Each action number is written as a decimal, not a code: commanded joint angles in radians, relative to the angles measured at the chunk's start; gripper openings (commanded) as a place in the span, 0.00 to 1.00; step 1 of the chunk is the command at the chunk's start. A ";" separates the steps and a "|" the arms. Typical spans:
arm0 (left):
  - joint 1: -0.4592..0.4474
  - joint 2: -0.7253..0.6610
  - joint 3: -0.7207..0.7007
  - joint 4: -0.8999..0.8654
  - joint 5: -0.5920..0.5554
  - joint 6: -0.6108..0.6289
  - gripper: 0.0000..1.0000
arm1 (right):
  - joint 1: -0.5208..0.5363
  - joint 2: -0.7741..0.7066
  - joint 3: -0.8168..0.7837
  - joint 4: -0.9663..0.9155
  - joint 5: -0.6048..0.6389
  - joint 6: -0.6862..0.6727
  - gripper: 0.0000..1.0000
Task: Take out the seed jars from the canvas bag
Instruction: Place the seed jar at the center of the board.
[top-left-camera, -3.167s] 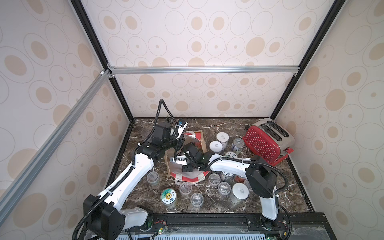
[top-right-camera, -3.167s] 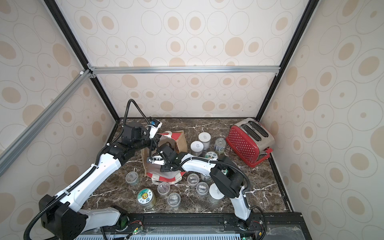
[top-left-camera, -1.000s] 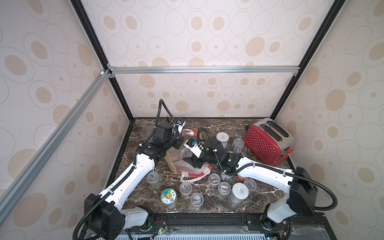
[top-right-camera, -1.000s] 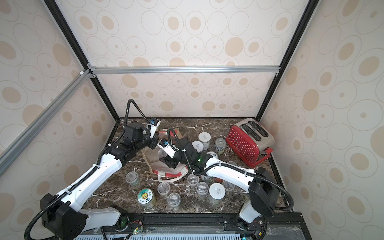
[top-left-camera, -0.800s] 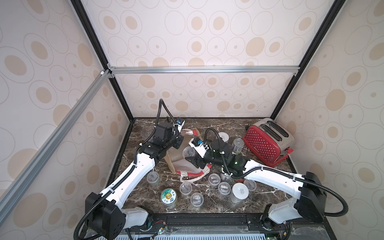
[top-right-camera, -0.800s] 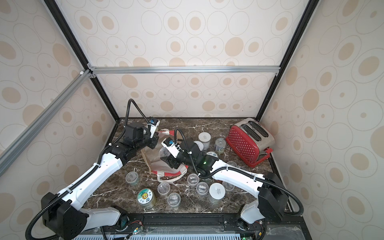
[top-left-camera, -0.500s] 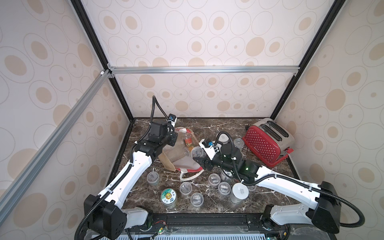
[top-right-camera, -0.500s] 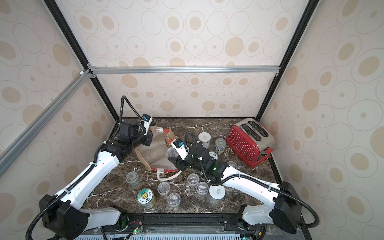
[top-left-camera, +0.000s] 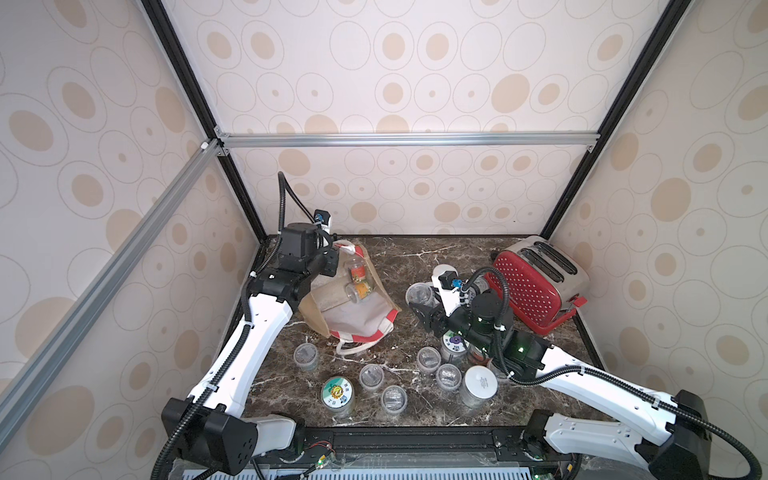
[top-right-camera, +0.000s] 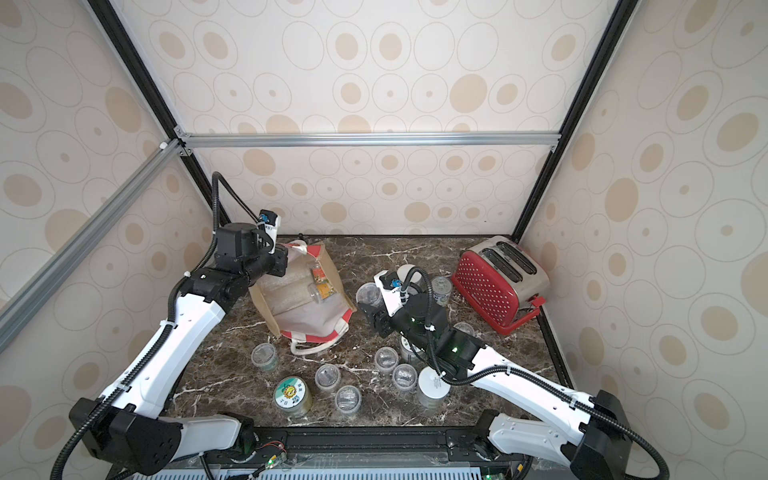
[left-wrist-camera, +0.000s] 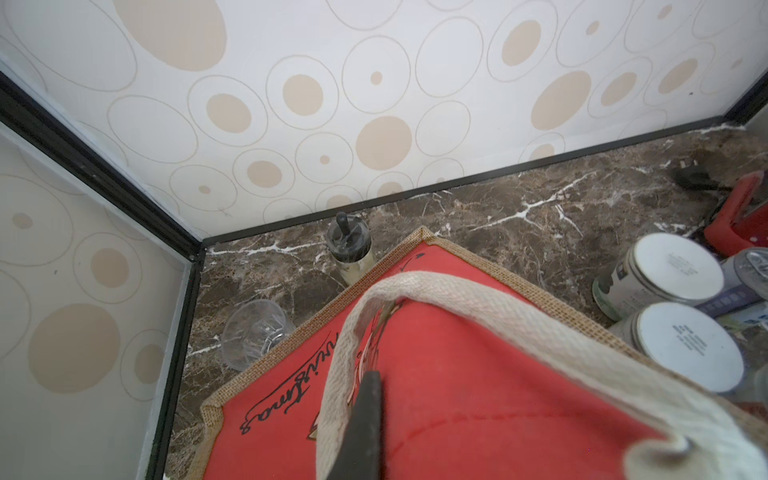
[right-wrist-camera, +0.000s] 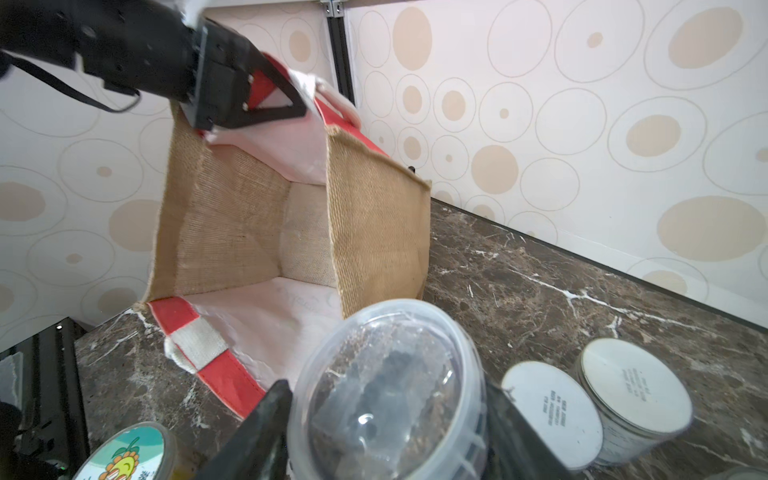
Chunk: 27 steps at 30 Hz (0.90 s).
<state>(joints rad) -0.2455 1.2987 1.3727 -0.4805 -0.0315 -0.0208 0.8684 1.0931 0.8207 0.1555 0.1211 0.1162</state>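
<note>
Left gripper (right-wrist-camera: 286, 106) pinched shut on rim of canvas bag (top-left-camera: 353, 320); bag tipped, left of centre in both top views. Right gripper (right-wrist-camera: 386, 419) clamps clear-lidded seed jar (right-wrist-camera: 386, 374), outside bag, mid-frame.

Bright even light w/ soft shadows; close seed jar (right-wrist-camera: 386, 395) blurry, prob. defocused.

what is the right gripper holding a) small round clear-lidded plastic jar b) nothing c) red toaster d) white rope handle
a: in the right wrist view the small round clear-lidded plastic jar sits clamped in the right gripper, outside the tan burlap canvas bag.
</note>
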 joint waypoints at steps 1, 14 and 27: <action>0.014 -0.004 0.104 0.002 -0.002 -0.031 0.00 | -0.022 0.056 -0.035 0.080 0.041 0.052 0.50; 0.064 -0.065 0.197 -0.130 -0.174 -0.129 0.00 | -0.024 0.447 0.010 0.304 0.025 0.138 0.50; 0.110 -0.050 0.303 -0.227 -0.156 -0.162 0.00 | -0.005 0.784 0.198 0.428 -0.088 0.183 0.50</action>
<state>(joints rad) -0.1490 1.2659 1.5940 -0.7139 -0.1852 -0.1524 0.8536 1.8362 0.9722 0.5102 0.0620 0.2741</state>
